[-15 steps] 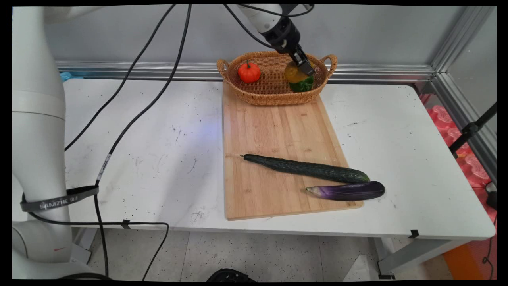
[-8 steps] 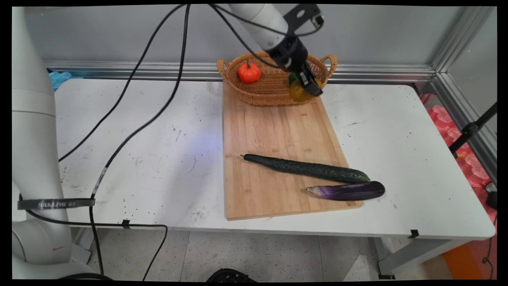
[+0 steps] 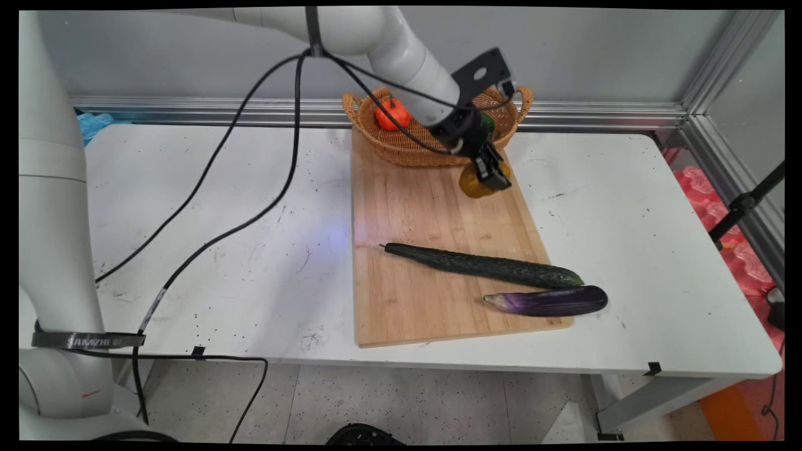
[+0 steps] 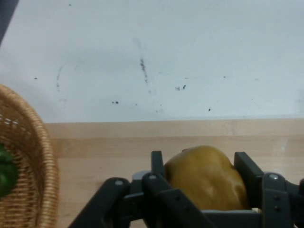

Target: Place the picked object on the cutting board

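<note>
Above cutting board (image 3: 432,250), fingers (image 4: 156,164) grip yellow pepper (image 3: 471,183) near basket (image 3: 401,147), cucumber (image 3: 482,265).

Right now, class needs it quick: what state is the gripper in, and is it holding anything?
Gripper: closed on the yellow pepper, held over the cutting board.

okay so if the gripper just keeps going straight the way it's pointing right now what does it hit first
Most likely the cutting board. The gripper, shut on the yellow pepper, points down over the board's far end just in front of the basket, so the pepper would touch the wood first. Height above it is unclear.
</note>
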`<state>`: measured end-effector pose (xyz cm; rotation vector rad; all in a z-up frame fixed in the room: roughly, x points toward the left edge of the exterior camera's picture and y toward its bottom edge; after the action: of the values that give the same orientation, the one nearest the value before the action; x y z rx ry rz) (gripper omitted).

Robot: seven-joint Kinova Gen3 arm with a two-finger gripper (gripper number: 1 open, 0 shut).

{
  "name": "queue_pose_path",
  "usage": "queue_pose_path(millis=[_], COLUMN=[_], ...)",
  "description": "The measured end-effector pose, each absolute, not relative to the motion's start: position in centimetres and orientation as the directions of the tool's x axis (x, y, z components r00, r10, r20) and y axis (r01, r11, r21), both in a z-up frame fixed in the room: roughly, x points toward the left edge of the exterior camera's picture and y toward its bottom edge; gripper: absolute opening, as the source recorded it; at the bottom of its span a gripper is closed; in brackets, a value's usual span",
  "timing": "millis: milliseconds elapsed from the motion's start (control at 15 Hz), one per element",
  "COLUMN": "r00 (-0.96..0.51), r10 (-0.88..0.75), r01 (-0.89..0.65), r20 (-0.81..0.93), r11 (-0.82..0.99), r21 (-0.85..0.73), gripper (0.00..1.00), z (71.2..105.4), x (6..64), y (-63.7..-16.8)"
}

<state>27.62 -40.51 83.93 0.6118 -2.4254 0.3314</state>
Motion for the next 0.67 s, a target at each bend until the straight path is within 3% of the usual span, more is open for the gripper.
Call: queue_pose_path(millis=[667], r00=[-0.731], r10=[-0.296], r01=[-0.453], r20=[0.615], r11=[0.884], r21=[-0.113], gripper=[0.00], z=[79.2], x=[26.1], y=[-40.6])
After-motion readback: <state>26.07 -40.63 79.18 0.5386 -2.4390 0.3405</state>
